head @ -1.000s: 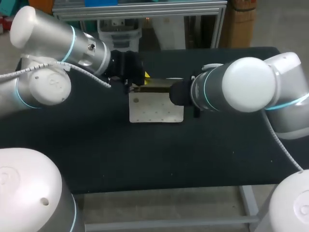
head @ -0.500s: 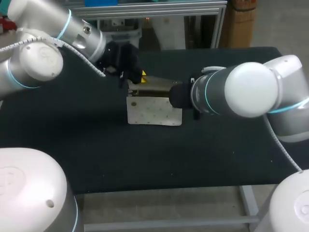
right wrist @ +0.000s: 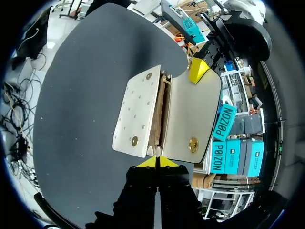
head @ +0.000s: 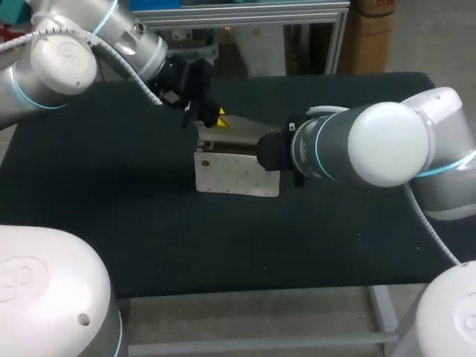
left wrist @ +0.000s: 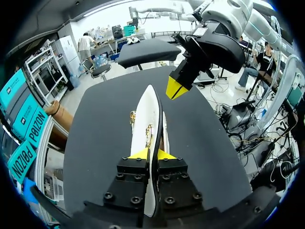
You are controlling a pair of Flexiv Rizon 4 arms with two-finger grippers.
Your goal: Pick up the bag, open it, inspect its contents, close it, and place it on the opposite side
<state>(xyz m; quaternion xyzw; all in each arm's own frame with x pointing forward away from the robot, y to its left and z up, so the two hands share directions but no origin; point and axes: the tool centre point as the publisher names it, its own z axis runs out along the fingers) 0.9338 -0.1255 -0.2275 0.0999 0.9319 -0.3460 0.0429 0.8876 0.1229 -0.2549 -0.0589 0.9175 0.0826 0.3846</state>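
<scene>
Bag (right wrist: pixel 188 112) open, flap spread; contents hidden.

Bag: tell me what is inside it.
The bag is spread open, showing a tan lining between its two white panels. No contents show. The bottom of the gap is covered by the panels.

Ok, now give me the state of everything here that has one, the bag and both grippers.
bag: open, held by both grippers.
flap: swung away from the studded front.
clasp: undone.
left gripper: shut on the flap's edge.
right gripper: shut on the bag's side.
</scene>
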